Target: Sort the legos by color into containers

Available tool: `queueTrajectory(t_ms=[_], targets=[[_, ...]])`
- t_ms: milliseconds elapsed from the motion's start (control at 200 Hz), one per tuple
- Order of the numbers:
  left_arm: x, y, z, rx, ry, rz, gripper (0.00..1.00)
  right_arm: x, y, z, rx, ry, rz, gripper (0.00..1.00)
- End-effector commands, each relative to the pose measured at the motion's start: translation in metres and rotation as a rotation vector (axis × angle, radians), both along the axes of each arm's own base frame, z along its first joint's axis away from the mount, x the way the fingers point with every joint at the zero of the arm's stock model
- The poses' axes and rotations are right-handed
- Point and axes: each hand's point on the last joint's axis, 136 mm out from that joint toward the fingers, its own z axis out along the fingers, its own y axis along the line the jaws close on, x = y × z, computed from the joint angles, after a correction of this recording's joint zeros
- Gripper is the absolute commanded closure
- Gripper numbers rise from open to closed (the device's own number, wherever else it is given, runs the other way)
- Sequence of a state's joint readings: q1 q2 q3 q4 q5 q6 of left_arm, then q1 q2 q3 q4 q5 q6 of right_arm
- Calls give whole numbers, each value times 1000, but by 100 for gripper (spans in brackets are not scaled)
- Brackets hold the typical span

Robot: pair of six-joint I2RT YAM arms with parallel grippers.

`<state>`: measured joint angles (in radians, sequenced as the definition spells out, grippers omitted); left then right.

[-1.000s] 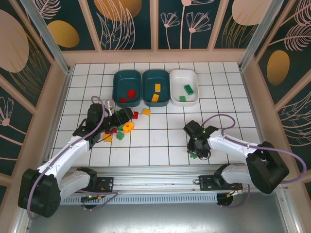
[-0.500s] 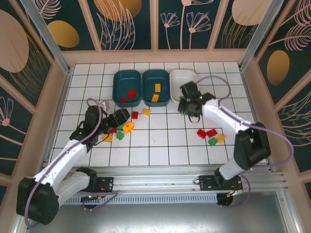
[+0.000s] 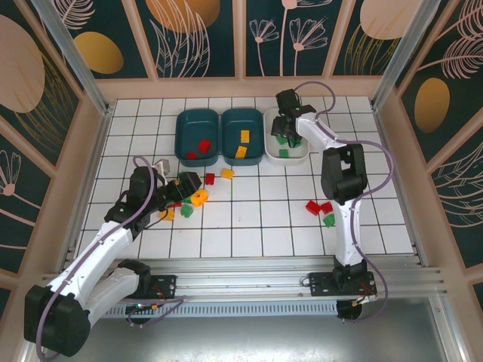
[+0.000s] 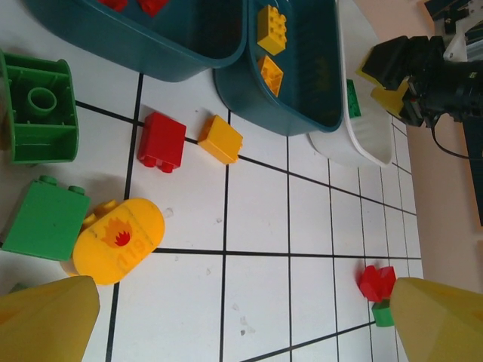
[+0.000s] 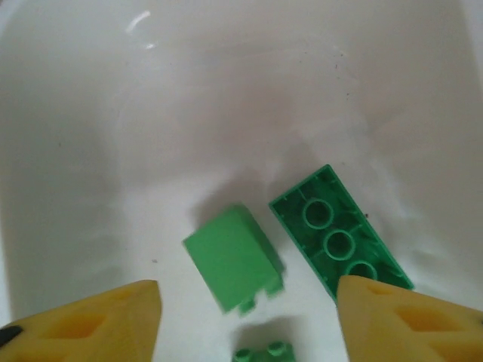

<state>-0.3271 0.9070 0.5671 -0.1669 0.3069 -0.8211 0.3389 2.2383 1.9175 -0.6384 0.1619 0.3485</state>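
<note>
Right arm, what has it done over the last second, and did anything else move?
The right tool swung from the near floor tiles up and away to the white tray. Its jaws have opened, letting a small green brick go beside the other green bricks. The left tool stayed open over the left-hand pile, barely shifting. The teal trays and their bricks are as before.

Robot test cell, lab kind. Signs:
- left arm (image 3: 98, 253) and right arm (image 3: 343, 226) bolted on metal rail (image 3: 241, 286) at near edge of tabletop (image 3: 249, 226)
- tabletop covered in white square tiles with dark grid lines
- aluminium frame posts (image 3: 72, 59) at far corners
- walls are printed panels (image 3: 196, 38) with leaves and flowers, like backdrop
- toy bricks (image 3: 198, 198) and plastic trays (image 3: 178, 136) laid out like props
</note>
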Motion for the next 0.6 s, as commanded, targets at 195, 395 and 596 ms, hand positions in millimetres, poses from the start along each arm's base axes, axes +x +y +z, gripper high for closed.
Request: queueTrajectory(t_ms=[195, 395, 596], targets=[[2, -13, 15, -51, -28, -60, 1, -65, -29, 99, 50, -187, -60, 35], [13, -8, 2, 22, -12, -37, 3, -177, -63, 38, 66, -52, -90, 33], [27, 8, -19, 162, 28, 20, 19, -233, -50, 23, 220, -30, -66, 32]])
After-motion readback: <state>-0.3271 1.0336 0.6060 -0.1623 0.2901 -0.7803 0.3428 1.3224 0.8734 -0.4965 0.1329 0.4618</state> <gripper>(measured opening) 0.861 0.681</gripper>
